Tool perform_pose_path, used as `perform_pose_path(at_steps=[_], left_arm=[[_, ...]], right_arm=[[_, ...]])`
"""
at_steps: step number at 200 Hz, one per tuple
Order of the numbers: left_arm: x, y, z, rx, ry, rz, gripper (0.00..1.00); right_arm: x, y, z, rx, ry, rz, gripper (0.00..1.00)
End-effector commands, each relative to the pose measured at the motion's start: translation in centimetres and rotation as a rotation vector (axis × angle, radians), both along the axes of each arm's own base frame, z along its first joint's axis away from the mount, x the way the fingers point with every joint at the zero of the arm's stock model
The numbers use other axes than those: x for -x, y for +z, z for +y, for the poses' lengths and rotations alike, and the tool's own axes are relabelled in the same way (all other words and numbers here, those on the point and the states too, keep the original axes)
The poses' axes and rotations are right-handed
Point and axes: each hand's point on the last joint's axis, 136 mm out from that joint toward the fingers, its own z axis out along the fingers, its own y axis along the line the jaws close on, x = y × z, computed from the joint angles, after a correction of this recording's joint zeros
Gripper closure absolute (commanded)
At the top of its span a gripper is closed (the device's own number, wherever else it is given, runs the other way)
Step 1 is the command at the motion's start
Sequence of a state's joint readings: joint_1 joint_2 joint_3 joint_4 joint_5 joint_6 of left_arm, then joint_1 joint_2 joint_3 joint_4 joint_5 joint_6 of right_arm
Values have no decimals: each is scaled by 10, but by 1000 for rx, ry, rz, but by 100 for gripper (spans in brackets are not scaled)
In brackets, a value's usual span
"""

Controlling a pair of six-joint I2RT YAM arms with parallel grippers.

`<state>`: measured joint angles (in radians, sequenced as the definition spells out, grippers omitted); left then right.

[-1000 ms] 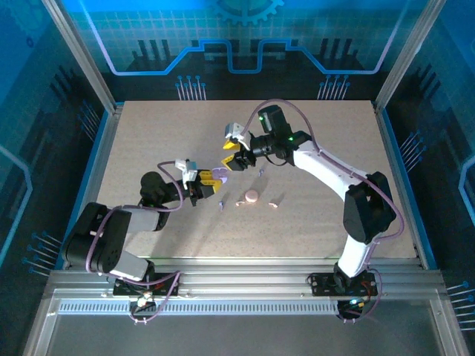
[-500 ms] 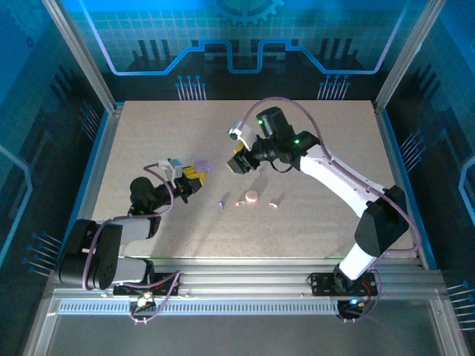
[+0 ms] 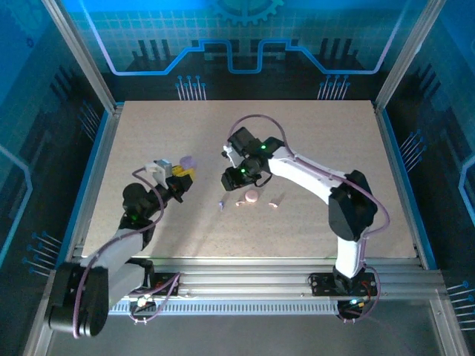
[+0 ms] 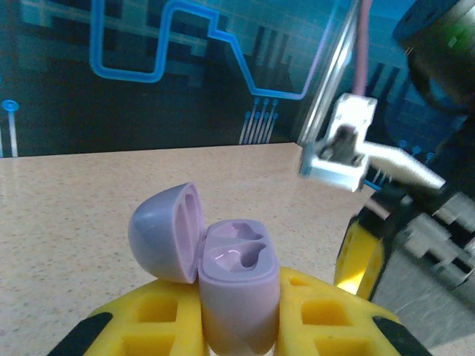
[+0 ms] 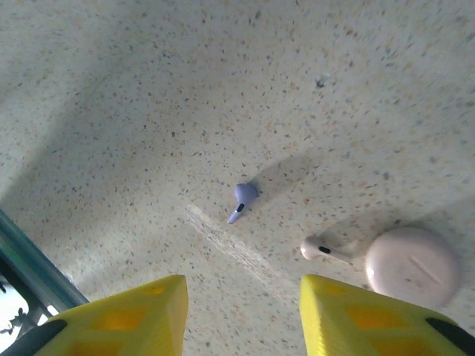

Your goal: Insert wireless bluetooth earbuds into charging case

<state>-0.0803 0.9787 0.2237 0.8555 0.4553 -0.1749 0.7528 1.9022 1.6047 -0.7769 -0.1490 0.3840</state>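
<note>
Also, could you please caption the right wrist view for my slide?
Open right gripper over a lilac earbud, with a pink earbud beside the pink case.

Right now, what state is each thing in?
Purple case: lid open, sockets empty, clamped in left fingers.
Pink case: closed, on the table.
Purple bud: loose on the table.
Pink bud: loose beside the pink case.
Right fingers: open, empty, above the buds.

A speckled beige bench (image 3: 148, 133) sits inside blue circuit-patterned walls (image 3: 245, 37), with a ribbed metal rail (image 3: 245, 285) along its near edge.
</note>
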Motion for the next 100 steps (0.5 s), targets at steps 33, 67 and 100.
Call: perform_pose_path(at_steps=[33, 67, 100], left_arm=[[9, -15, 22, -87, 129, 78, 88], [8, -16, 20, -87, 118, 89, 88], [7, -14, 22, -87, 130, 81, 88]], right_arm=[[10, -37, 24, 28, -112, 170, 65], [20, -58, 27, 50, -131, 215, 65], [23, -73, 33, 50, -129, 249, 67]])
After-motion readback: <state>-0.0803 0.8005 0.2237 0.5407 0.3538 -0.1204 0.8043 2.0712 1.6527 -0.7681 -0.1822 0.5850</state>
